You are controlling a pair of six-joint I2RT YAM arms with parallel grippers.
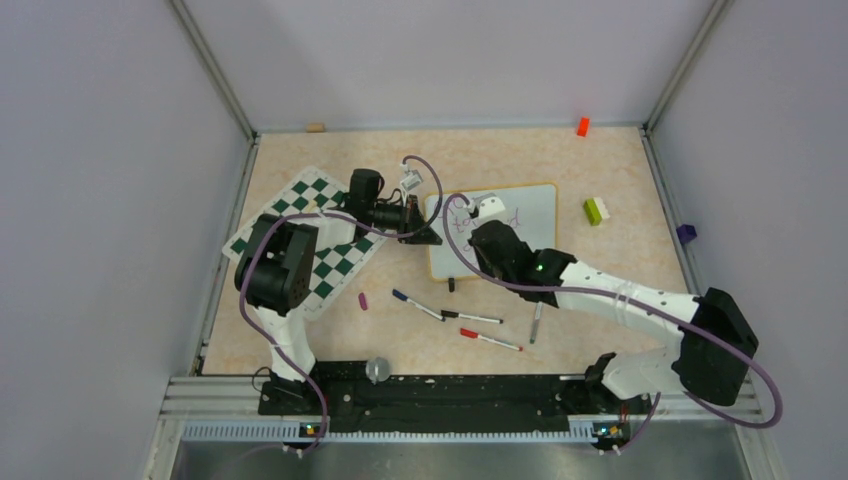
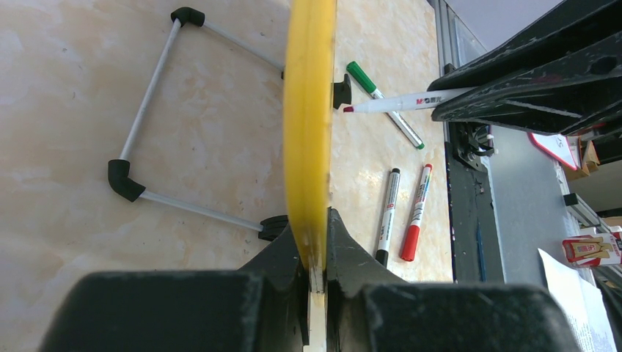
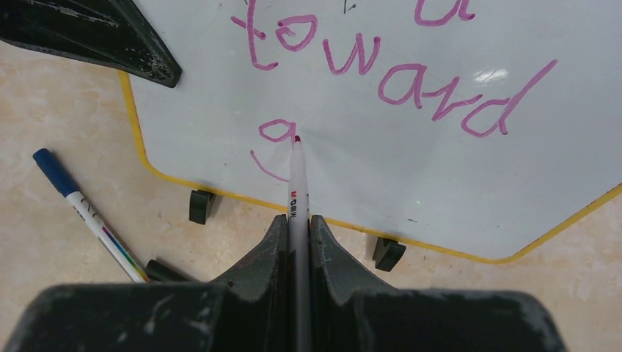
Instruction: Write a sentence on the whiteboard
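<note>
The board [image 1: 535, 215] lies mid-table. Its long axis runs left to right in the top view, with the right end a little farther from the arm bases than the left. In the right wrist view [image 3: 411, 176] its two black clips [image 3: 202, 206] sit on the near long edge. The sentence [image 3: 411, 81] runs along that long axis in purple and reads upright from the near side. "toward" is whole, only the bottom of a line shows above it, and a lone "g" [image 3: 277, 132] stands below.

The left gripper [image 1: 425, 232] is at the board's left short edge. In the left wrist view its jaws [image 2: 315, 249] are clamped on the yellow frame [image 2: 308, 110], which is seen edge-on and runs straight away from the fingers. A grey wire stand [image 2: 147, 110] shows on one side of the frame and loose pens [image 2: 414, 213] on the other.

The right gripper [image 3: 297, 220] hangs over the board's near left part, jaws closed on a marker [image 3: 297, 176]. The marker points away from the bases, across the board's short axis. Its tip hovers over the white surface just right of the "g". The near frame edge passes just in front of the fingertips. A blue-capped pen [image 3: 55, 172] lies on the table left of them.
</note>
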